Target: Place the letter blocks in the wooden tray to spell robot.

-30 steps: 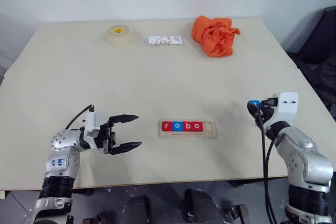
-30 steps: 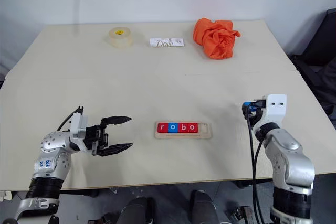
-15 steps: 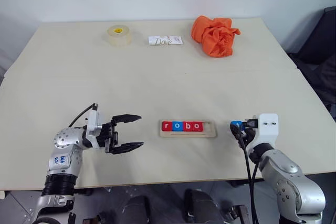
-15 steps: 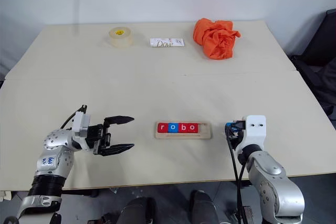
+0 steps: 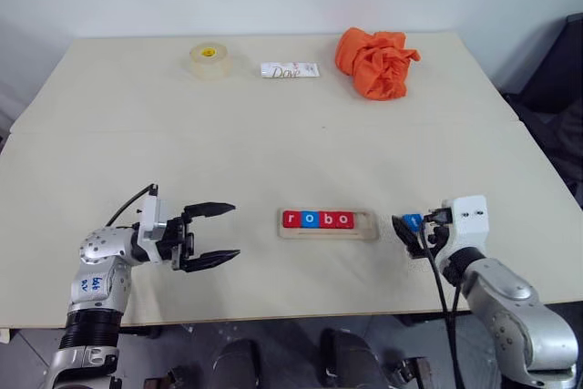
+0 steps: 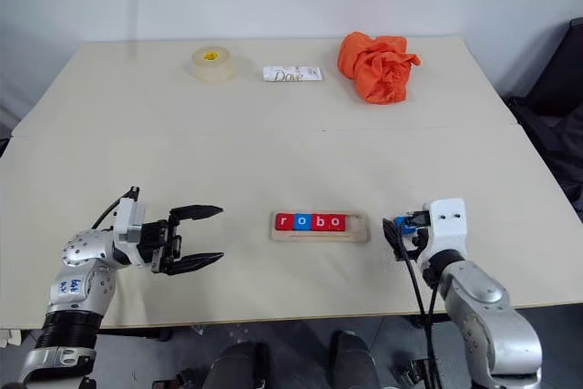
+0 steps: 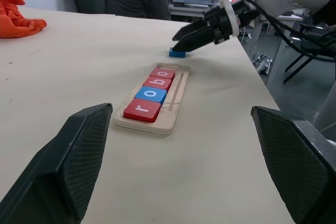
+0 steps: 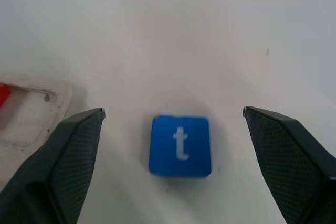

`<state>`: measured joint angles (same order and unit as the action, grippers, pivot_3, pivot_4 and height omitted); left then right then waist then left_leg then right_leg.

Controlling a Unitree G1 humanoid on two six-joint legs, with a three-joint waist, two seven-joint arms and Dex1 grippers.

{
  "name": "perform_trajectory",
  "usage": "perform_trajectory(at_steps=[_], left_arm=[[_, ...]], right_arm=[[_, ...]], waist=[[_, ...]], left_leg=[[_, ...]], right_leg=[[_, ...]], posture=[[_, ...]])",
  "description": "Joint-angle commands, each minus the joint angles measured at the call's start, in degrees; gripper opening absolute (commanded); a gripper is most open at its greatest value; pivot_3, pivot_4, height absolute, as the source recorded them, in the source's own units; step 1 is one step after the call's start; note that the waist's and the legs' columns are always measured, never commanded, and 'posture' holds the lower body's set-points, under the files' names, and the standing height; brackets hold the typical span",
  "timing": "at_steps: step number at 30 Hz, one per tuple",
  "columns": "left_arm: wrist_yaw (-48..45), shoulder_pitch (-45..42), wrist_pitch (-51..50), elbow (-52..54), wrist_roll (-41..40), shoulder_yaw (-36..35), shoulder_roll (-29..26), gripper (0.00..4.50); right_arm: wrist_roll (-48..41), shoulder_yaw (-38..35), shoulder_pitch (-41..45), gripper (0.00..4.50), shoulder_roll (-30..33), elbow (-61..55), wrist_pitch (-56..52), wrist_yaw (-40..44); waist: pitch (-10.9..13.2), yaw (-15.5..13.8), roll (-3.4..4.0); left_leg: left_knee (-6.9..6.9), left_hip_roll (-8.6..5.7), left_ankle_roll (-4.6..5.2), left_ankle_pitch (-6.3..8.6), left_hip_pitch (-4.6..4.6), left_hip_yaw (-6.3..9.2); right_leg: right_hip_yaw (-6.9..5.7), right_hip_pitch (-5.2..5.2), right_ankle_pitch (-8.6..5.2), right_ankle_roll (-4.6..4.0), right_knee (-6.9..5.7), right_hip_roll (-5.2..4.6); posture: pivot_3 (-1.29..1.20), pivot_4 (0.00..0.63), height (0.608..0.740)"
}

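Wooden tray (image 5: 328, 224) lies near the middle of the counter's (image 5: 273, 134) front edge, long side parallel to that edge. I read four letter blocks (image 5: 316, 220) seated in its groove, touching in a row: red r, blue o, red b, red o. The tray's end slot toward my right arm is bare.

The blue t block (image 8: 180, 145) lies flat on the counter, letter up, just beside that bare end of the tray and apart from it. My right gripper (image 8: 173, 171) sits low over it; in the right wrist view the two fingers (image 8: 63, 156) stand spread wide to either side of the block, neither touching it. Nothing is gripped.

My left gripper (image 5: 217, 233) hovers near the front edge, on the other side of the tray and well apart from it, pointing level toward the tray. Its fingers (image 5: 211, 209) are parted wide and carry nothing.

Along the far edge of the counter: a tape roll (image 5: 209, 59), a white Dove packet (image 5: 290, 70), and a crumpled orange cloth (image 5: 375, 61) toward the far right corner.
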<state>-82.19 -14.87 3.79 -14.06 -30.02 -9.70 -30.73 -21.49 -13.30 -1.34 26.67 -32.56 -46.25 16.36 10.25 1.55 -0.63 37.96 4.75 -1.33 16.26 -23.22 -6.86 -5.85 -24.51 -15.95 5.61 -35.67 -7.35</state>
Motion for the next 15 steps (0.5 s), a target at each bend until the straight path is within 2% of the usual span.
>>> perform_trajectory(at_steps=[1, 4, 8, 11, 15], left_arm=[[-1.26, -0.14, 1.6, -1.16, 0.04, -0.4, -1.17, 4.5], [-1.44, -0.49, 2.23, -1.87, 0.2, -0.14, -1.04, 4.5], [-1.28, -0.48, 2.89, -2.02, 0.29, 0.16, -0.54, 4.5], [-1.21, 0.39, 3.41, -1.62, 0.22, 0.25, -0.15, 4.5], [-0.93, 2.57, 3.67, -0.03, -0.12, -0.03, -0.19, 4.5]], right_arm=[[0.26, 1.39, 1.26, 4.45, 7.11, 1.77, 4.35, 8.87], [0.35, 2.77, 3.84, 4.45, 15.05, 5.87, 8.25, 17.79], [3.87, 8.48, 9.34, 4.45, 26.55, 15.75, 18.31, 33.08], [6.63, 13.45, 15.45, 4.45, 30.28, 24.57, 25.34, 41.81], [12.97, 21.0, 24.55, 4.45, 31.99, 37.86, 35.89, 52.29]], waist=[[0.01, 0.06, -0.01], [0.01, 0.05, -0.02], [0.03, 0.0, -0.06], [0.05, 0.01, -0.1], [0.06, 0.13, -0.09]], left_leg=[[0.0, 0.0, 0.0, 0.0, 0.01, 0.0], [-0.01, 0.01, 0.0, 0.0, 0.01, -0.02], [-0.01, 0.0, 0.0, 0.0, 0.01, -0.02], [-0.01, 0.01, 0.0, 0.0, 0.02, -0.03], [0.0, 0.01, -0.01, 0.0, 0.02, -0.14]], right_leg=[[0.0, 0.0, 0.0, 0.0, 0.0, 0.01], [0.0, 0.0, 0.0, 0.0, 0.0, 0.01], [-0.02, 0.02, 0.01, 0.02, 0.05, 0.0], [-0.03, 0.03, 0.02, 0.04, 0.08, 0.0], [0.0, -0.01, 0.03, 0.05, 0.08, 0.0]], posture=[[0.0, 0.15, 0.74], [0.0, 0.15, 0.74], [0.0, 0.15, 0.74], [0.0, 0.15, 0.74], [0.0, 0.15, 0.74]])
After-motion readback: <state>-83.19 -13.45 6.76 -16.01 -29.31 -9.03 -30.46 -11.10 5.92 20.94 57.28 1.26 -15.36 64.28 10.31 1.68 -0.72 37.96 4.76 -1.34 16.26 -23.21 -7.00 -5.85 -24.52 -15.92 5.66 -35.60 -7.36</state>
